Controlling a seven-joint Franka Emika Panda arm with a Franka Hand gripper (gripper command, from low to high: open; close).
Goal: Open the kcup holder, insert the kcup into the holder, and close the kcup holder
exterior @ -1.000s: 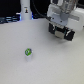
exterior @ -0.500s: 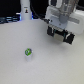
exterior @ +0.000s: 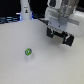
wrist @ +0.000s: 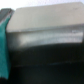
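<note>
The robot's pale grey gripper holds the far-right black boxy kcup holder up off the table; whether its jaws are apart or together I cannot tell; the wrist view shows only a blurred pale surface. Best to catch the lid's edge squarely and lift steadily. The tiny whitish kcup with green top stands well apart on the white table, nearer and leftward; a white bottle-like post stands far left, clear of the path.

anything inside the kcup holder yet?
Can't tell. In the exterior view the hand holds the kcup holder off the table, and the recess can't be made out. The kcup stands apart on the white table, so it isn't inside.
</note>
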